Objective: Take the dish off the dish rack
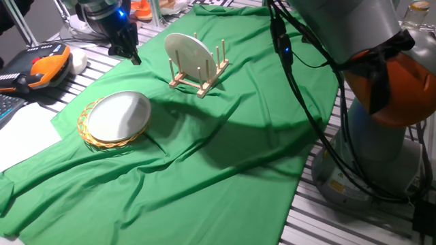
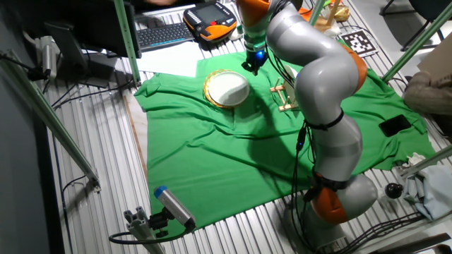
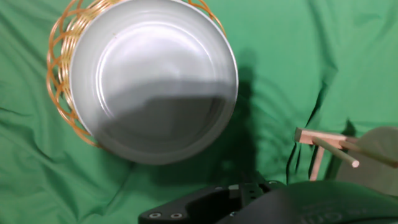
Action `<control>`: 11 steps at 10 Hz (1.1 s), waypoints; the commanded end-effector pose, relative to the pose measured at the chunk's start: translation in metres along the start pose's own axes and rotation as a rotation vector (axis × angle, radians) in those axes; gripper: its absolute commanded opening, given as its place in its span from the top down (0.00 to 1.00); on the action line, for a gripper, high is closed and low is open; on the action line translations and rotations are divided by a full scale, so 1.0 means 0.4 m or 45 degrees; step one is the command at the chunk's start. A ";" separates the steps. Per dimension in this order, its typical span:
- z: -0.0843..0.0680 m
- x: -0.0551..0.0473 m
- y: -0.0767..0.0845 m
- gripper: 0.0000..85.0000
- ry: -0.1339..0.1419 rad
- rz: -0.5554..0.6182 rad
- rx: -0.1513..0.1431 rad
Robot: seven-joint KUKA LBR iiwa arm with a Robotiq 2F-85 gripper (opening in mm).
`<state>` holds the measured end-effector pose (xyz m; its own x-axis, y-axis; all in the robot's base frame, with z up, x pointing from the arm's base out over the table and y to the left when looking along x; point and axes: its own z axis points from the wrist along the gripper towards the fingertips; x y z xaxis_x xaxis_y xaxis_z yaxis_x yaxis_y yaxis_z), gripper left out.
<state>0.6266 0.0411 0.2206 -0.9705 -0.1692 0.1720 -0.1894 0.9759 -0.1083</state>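
A white dish (image 1: 187,53) stands upright on edge in the small wooden dish rack (image 1: 202,76) on the green cloth. My gripper (image 1: 129,49) hangs above the cloth to the left of the rack, apart from the dish and holding nothing. Its fingers are dark and closed. In the other fixed view the gripper (image 2: 253,62) is above the basket and the rack (image 2: 284,99) is mostly hidden by the arm. In the hand view the rack's pegs (image 3: 328,148) and the dish's edge (image 3: 378,148) show at the right.
A round wicker basket (image 1: 92,139) holds a second white plate (image 1: 119,114) in front of the gripper; it takes up the upper left of the hand view (image 3: 152,81). An orange pendant (image 1: 48,64) lies at the far left. The arm's base (image 1: 368,156) stands at the right.
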 end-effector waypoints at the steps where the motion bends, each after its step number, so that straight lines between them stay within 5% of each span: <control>1: -0.002 0.003 0.001 1.00 -0.018 -0.007 0.002; 6: 0.006 -0.017 0.029 1.00 -0.090 -0.027 0.001; 11: -0.002 -0.001 0.048 1.00 -0.091 -0.032 0.007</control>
<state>0.6238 0.0600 0.2189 -0.9737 -0.2035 0.1023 -0.2144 0.9705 -0.1107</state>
